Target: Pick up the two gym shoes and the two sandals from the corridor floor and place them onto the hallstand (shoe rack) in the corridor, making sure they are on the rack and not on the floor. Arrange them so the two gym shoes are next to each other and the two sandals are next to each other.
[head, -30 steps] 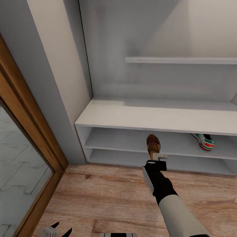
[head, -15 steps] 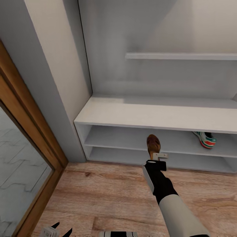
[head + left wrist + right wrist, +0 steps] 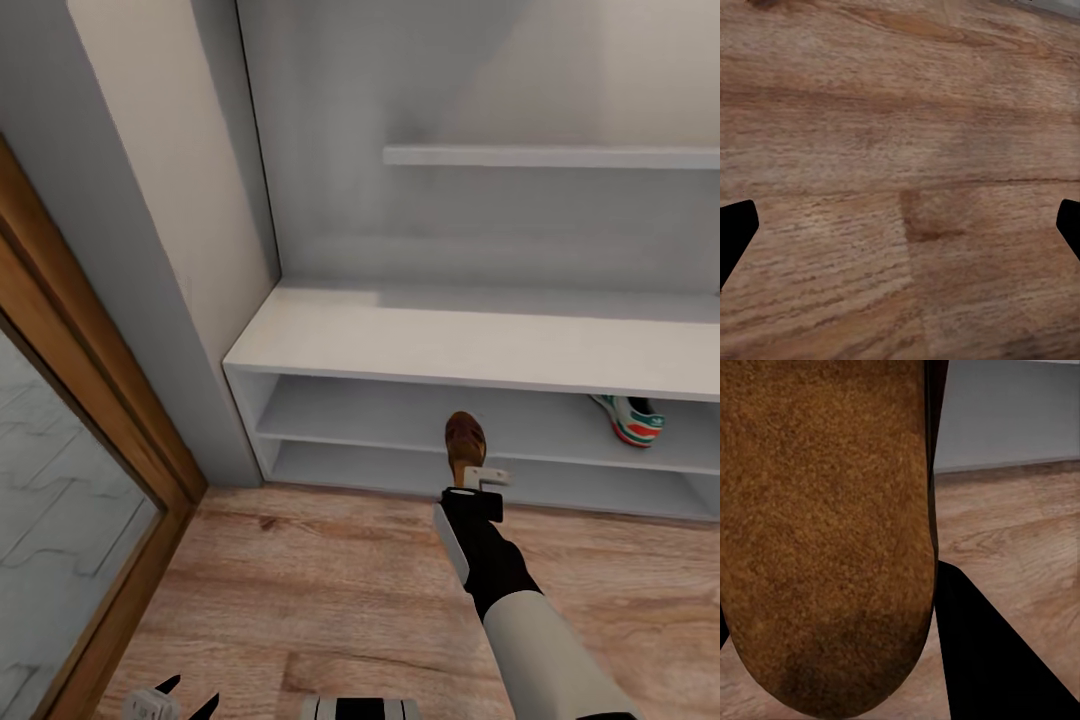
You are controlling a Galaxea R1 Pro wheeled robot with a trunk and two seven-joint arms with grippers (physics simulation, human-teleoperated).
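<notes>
Sandal [image 3: 466, 441] in right gripper [image 3: 478, 476] at hallstand [image 3: 480, 345] edge (gym shoe [image 3: 630, 418] shelved)

- Nothing readable for you here, no words, numbers, brand marks or signs in any of the views.
- The gym shoe [image 3: 633, 418] in the hallstand [image 3: 480, 345] slot only shows its green and red stripes, no logo text you could make out.
- The sandal [image 3: 466, 443] is plain leather, no stamp.
</notes>
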